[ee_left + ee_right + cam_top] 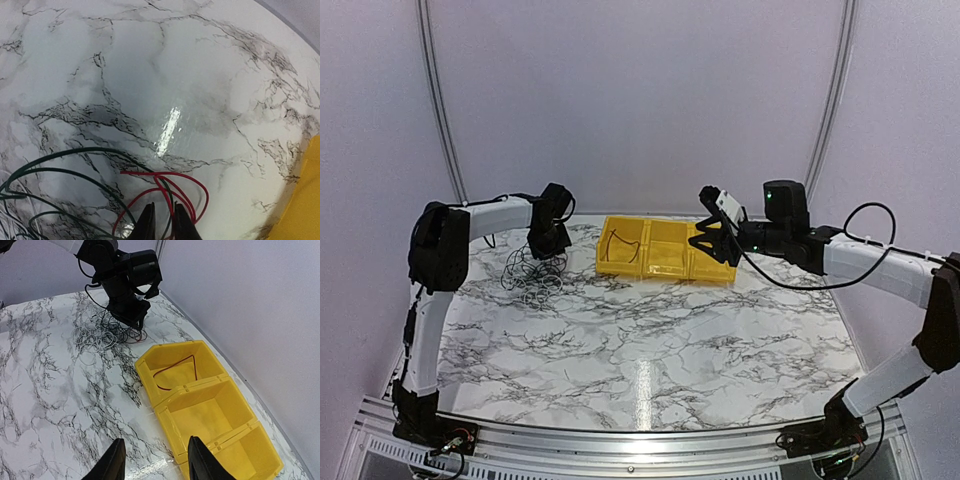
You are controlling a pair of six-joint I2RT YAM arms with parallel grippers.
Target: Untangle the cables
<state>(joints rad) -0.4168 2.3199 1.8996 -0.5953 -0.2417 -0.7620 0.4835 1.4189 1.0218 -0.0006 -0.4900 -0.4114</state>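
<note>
The cables (532,272) lie in a loose tangle of thin wires on the marble table at the back left, also seen as the tangle (97,332) in the right wrist view. My left gripper (548,245) is down on the tangle's right edge. Its jaws (164,207) stand narrowly apart, with a red cable (197,182) and a dark green cable (75,152) running between them. My right gripper (713,245) hovers over the front of the yellow bins, and its fingers (156,440) are open with nothing between them.
A yellow tray of three bins (665,272) stands at the back centre, with its rim (190,385) in the right wrist view. One dark red cable (175,369) lies in its left bin. Flat white walls close the back and sides.
</note>
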